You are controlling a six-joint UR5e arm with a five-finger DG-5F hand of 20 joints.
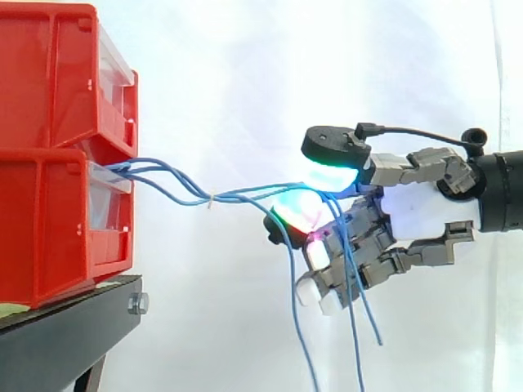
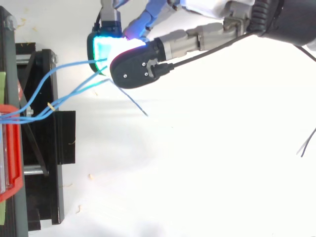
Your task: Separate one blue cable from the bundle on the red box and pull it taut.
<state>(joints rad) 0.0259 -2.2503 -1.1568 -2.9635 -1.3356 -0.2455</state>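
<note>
Presently the multi-fingered robot hand (image 1: 425,214) pinches several thin blue cables (image 1: 260,192) between glowing pads (image 1: 331,173); beyond them the tied cable bundle (image 1: 167,181) enters stacked red plastic bins (image 1: 49,220). Best drawn straight away from the bins, pinch firm, until slack vanishes

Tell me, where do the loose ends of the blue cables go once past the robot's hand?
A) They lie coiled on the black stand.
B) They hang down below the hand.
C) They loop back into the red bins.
B: in the side view the blue cables run from the red bins to the hand, and their ends dangle beneath it.
</note>
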